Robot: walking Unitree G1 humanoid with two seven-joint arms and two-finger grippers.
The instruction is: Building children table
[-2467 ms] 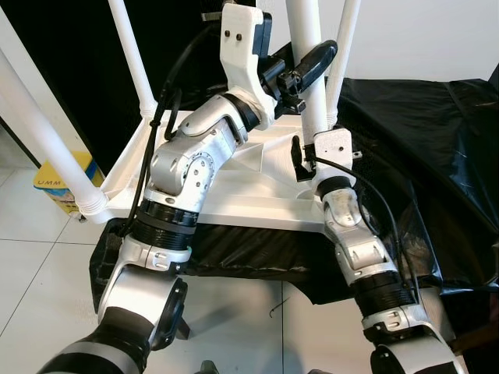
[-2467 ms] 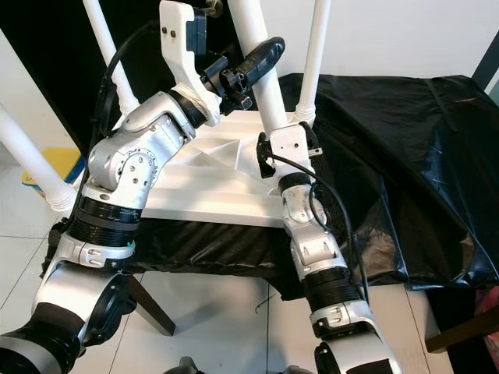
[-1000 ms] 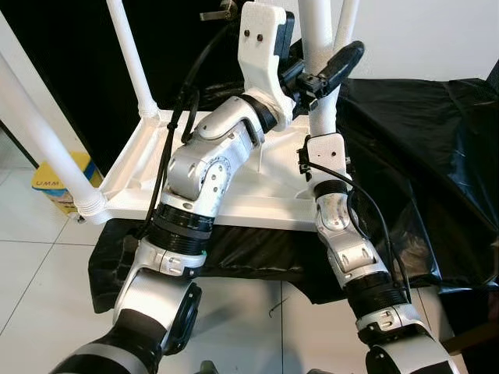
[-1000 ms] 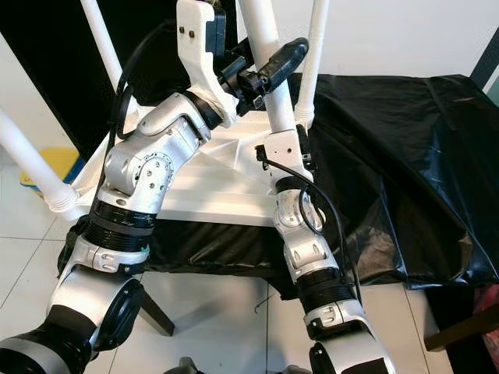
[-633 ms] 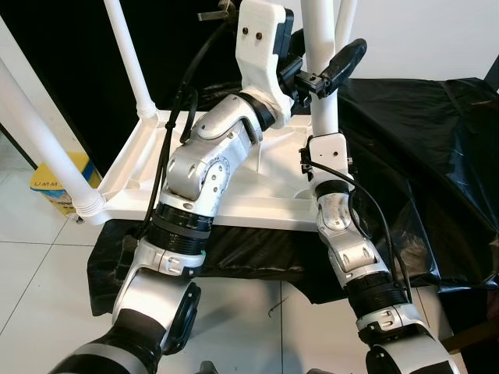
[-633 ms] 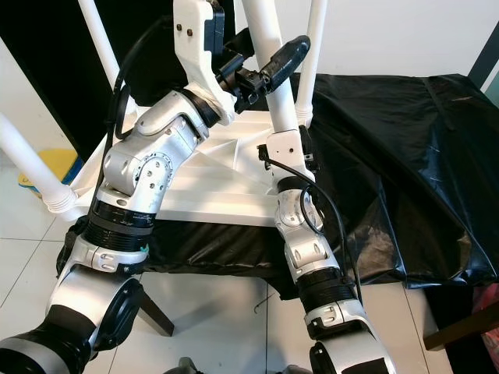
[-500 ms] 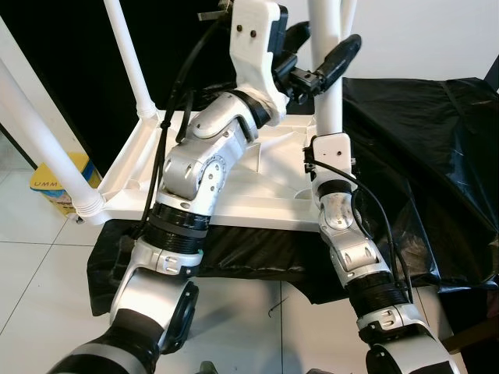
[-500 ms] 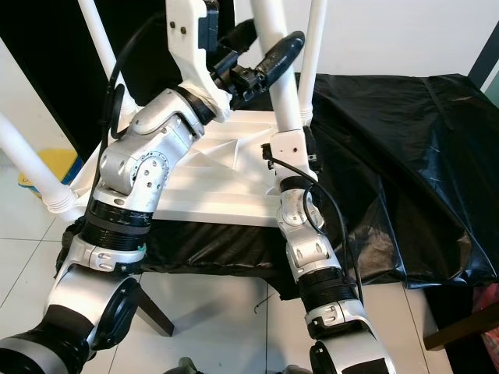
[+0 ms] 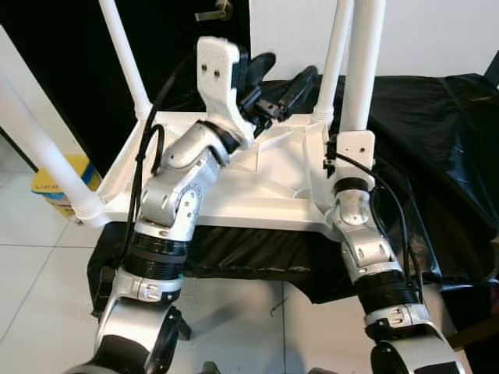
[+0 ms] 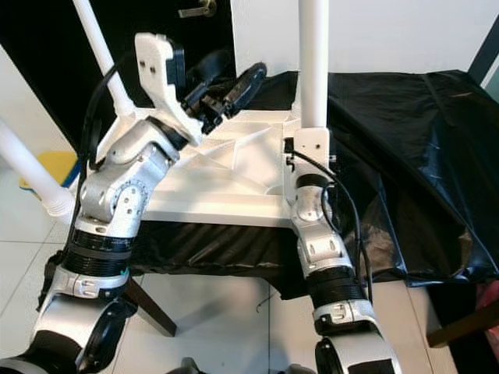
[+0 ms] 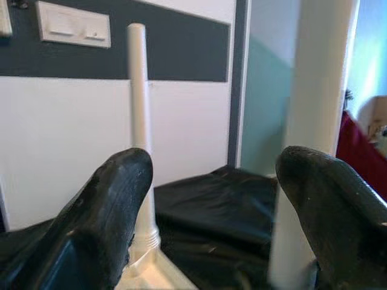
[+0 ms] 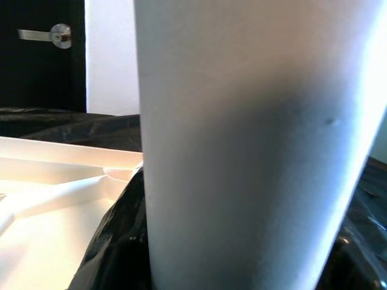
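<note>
We stand on pale floor tiles [image 9: 31, 257] before a surface draped in crinkled black plastic sheeting [image 10: 405, 171], with a white wall and a dark door behind. On the sheeting lies the white children's table [image 9: 257, 183], turned upside down so its ribbed moulded underside faces up and its smooth round legs rise out of the top of the picture.

Our left gripper [image 9: 278, 82] is raised over the far part of the underside, its two rounded black fingers [image 11: 109, 205] spread apart and holding nothing; through its wrist camera we see a far leg [image 11: 140, 121] and a nearer one [image 11: 311, 127] beyond the fingertips.

Our right gripper sits at the near right leg [image 10: 313, 62], just above the table's corner. Its white wrist block [image 10: 309, 144] hides the fingers, so we cannot tell whether they grip the leg. In the right wrist view the leg [image 12: 254, 139] looms matte and white, with something black pressed beside its base.

A yellow box [image 9: 48, 187] on the floor is partly cut off by the leg on our left [image 9: 39, 152].
</note>
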